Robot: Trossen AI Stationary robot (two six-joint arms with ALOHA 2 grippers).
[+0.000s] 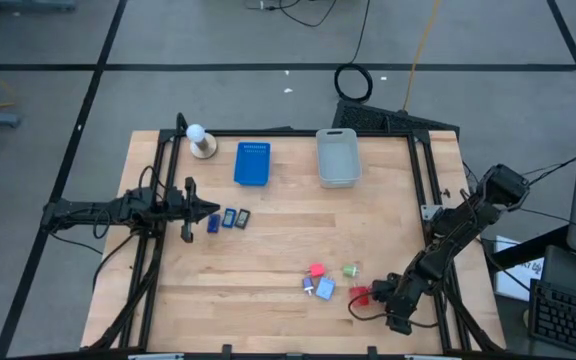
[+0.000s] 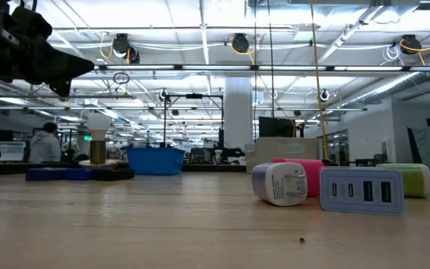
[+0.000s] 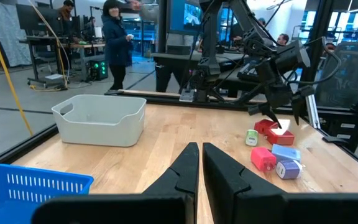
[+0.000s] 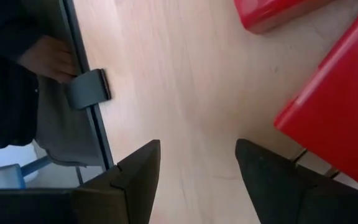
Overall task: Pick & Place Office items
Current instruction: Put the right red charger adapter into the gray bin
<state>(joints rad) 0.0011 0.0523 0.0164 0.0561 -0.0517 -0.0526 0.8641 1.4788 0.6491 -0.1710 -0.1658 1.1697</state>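
The office items lie in two groups. Three small dark-blue and grey rectangles (image 1: 229, 218) rest flat near the table's left side, just beside my left gripper (image 1: 212, 211), which hangs above the table with its fingers shut (image 3: 200, 163). A pink piece (image 1: 316, 271), a green one (image 1: 350, 270), a light-blue one (image 1: 325, 289) and red blocks (image 1: 360, 295) sit near the table's near right. My right gripper (image 1: 373, 298) is low over the table, open (image 4: 197, 163), with one red block (image 4: 344, 112) just beside one finger and untouched.
A blue basket (image 1: 252, 163), a pale grey bin (image 1: 337, 157) and a white ball on a round base (image 1: 200, 140) stand along the far side. Bare wood spans the table's middle. A person (image 3: 114, 37) stands in the room beyond the table.
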